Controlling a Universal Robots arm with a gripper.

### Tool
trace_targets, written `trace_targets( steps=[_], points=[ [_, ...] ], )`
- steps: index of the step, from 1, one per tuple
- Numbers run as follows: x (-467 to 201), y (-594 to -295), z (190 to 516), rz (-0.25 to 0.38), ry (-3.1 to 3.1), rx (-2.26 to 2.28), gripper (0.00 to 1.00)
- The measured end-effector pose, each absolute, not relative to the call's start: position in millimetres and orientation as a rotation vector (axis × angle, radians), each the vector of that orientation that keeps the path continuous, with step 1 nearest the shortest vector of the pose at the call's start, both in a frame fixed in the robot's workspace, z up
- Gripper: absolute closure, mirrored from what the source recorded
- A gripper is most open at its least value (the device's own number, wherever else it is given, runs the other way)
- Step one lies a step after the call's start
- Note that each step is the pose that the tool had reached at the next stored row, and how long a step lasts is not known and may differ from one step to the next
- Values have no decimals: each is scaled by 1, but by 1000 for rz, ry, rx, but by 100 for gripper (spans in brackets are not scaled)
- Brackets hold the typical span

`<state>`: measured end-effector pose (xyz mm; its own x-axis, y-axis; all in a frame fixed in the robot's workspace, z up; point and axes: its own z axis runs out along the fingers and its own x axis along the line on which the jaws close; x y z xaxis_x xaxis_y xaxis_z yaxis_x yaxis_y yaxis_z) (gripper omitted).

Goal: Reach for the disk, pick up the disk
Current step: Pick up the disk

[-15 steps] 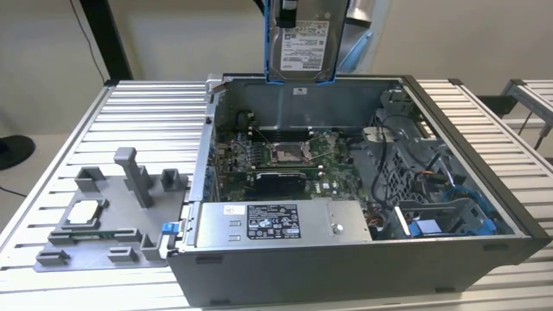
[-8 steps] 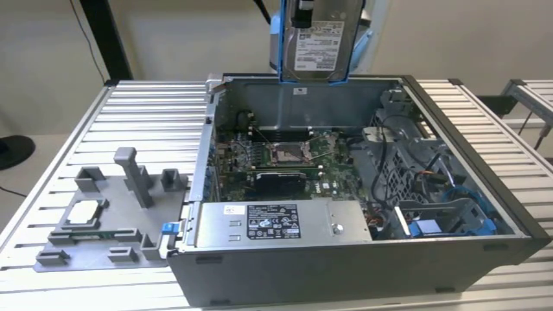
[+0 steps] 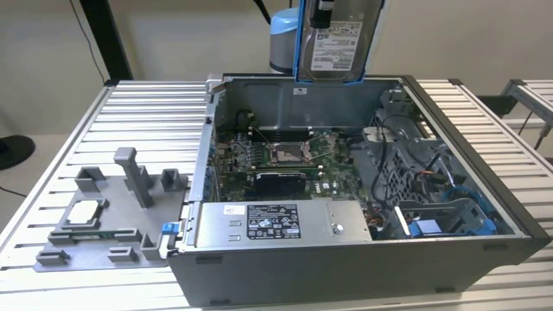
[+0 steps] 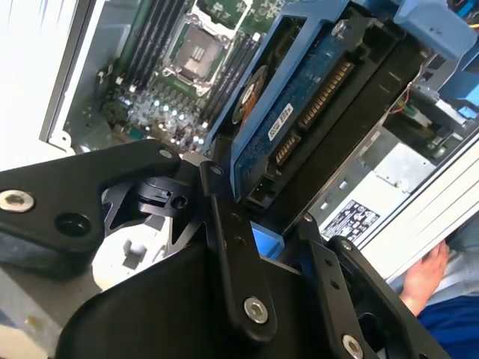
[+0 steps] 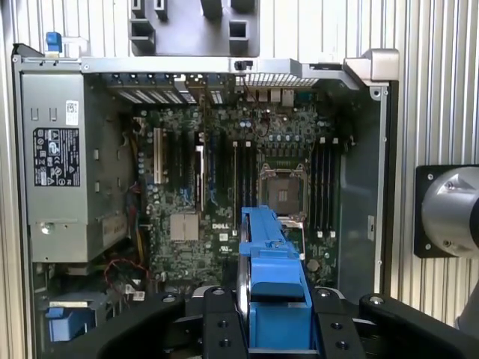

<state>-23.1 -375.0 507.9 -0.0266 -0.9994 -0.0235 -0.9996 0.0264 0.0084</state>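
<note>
While the exterior view crops its top, the flat silver-grey disk point(image 3: 338, 40) in its blue bracket hangs upright above the open grey computer case point(image 3: 346, 259). Both wrist views show the black gripper point(image 5: 277, 329) clamped on it point(image 4: 299, 127), the finger ends hidden.

The arm is raised high above the open case, its claw point(image 5: 277, 329) pointing straight down. The black fingers point(image 4: 239, 277) are closed from both sides on the blue-framed disk point(image 3: 338, 40), which hangs upright and lifted clear in the exterior view.
</note>
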Motion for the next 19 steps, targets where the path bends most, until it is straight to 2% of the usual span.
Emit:
trace_targets(
  steps=[19],
  points=[
    [18, -376, 508, 35, 2243, -2184, 100]
  ],
)
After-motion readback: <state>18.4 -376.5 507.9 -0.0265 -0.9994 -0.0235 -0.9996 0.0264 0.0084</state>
